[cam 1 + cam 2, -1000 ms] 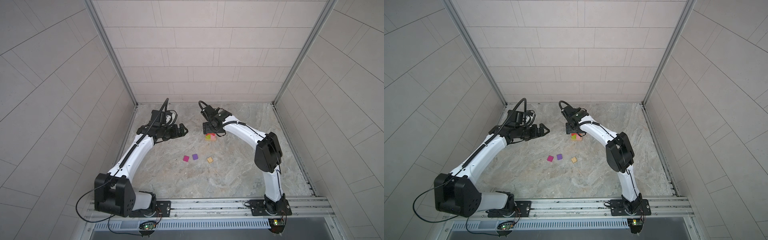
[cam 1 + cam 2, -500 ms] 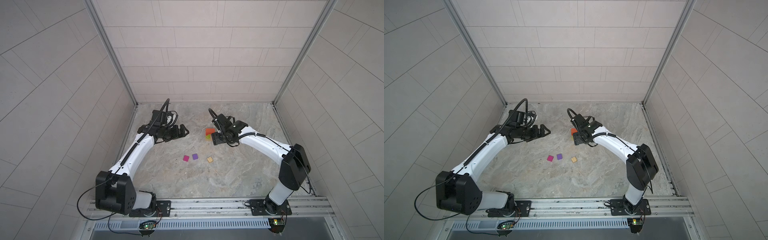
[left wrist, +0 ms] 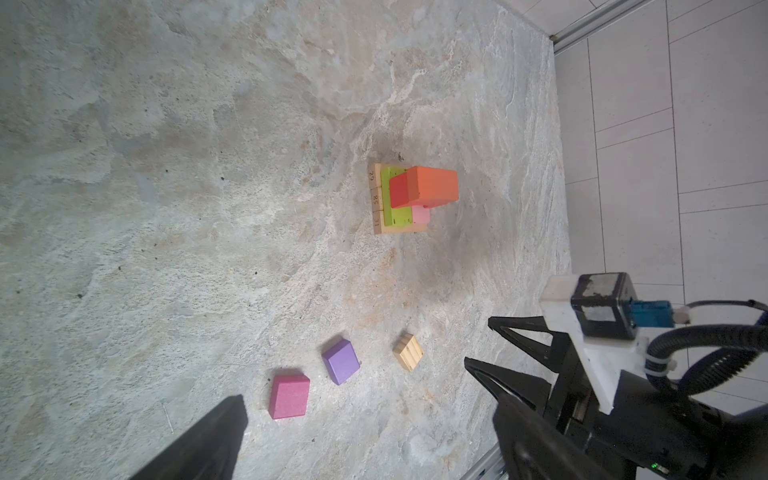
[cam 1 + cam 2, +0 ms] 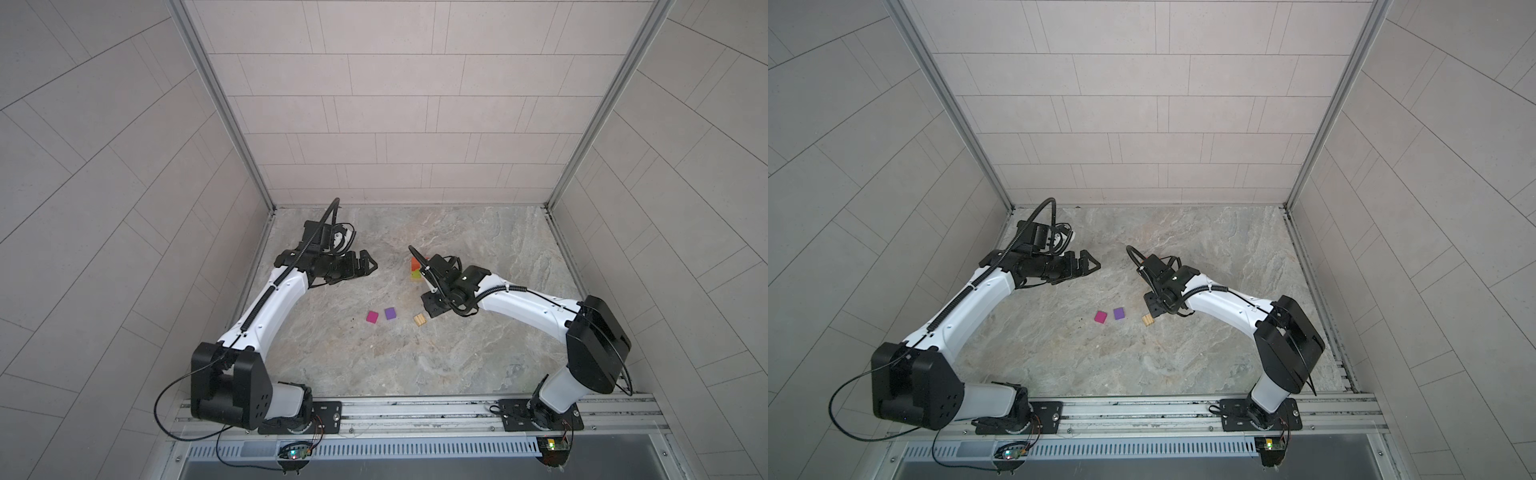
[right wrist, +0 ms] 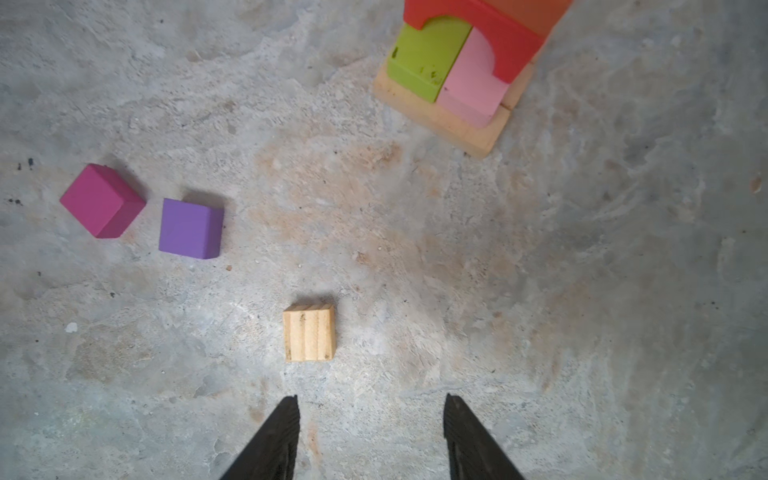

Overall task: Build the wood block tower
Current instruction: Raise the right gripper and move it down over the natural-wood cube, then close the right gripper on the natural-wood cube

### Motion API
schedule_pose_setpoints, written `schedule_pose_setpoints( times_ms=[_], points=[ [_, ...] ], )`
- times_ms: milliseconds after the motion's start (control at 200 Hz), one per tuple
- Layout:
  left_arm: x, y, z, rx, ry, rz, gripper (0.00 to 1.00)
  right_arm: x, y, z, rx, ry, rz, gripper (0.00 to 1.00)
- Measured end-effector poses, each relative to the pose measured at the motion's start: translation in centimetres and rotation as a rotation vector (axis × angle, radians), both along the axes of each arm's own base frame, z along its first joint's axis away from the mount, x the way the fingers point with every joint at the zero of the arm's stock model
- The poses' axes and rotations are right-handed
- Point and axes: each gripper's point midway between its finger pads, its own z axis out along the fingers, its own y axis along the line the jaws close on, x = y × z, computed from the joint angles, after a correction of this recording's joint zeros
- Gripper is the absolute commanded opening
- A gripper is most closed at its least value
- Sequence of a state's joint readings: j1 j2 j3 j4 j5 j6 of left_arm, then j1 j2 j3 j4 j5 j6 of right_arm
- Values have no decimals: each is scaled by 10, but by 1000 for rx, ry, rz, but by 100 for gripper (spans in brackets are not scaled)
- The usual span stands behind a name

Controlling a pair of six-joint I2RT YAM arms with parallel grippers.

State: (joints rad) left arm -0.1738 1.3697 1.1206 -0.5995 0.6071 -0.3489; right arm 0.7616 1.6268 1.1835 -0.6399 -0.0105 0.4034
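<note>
REMOTE RIG: My right end effector [image 5: 370, 401] hangs low over the mottled stone table [image 4: 457, 365], its two black fingers spread with nothing between them. The ridged tan wooden block [image 5: 309, 334] lies just ahead of the tips, not touching. In both top views the block sits at centre frame, immediately lower left of that end effector. The magenta cube [image 4: 372, 317] and purple cube [image 4: 390, 313] lie side by side further left. The stepped tower [image 4: 415, 271], orange and red over green and pink on tan bars, stands just above. My left end effector [image 4: 368, 266], fingers wide, hovers upper left, well apart.
</note>
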Motion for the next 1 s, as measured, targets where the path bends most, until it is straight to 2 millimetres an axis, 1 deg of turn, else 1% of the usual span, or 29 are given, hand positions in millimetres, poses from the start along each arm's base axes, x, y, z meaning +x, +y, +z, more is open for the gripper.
schedule_pose_setpoints(
  times_ms=[75, 155, 285, 390, 595, 846, 1001],
  points=[
    [-1, 1, -2, 1, 6, 2, 100, -1, 6, -6, -4, 4, 13, 53],
    [-1, 1, -4, 2, 10, 3, 100, -2, 11, -17, -17, 17, 25, 50],
    [-1, 2, -4, 1, 12, 5, 100, -8, 19, -37, -50, 47, 50, 50],
    [-2, 2, -5, 1, 13, 5, 100, -12, 25, -48, -73, 62, 69, 50],
    [-2, 3, -6, 1, 16, 8, 100, -11, 34, -54, -86, 61, 82, 49],
    [-2, 4, -6, 1, 16, 8, 100, -11, 35, -64, -100, 75, 77, 47],
    [-2, 4, -6, 1, 16, 8, 100, -12, 36, -65, -100, 77, 77, 41]
  ],
)
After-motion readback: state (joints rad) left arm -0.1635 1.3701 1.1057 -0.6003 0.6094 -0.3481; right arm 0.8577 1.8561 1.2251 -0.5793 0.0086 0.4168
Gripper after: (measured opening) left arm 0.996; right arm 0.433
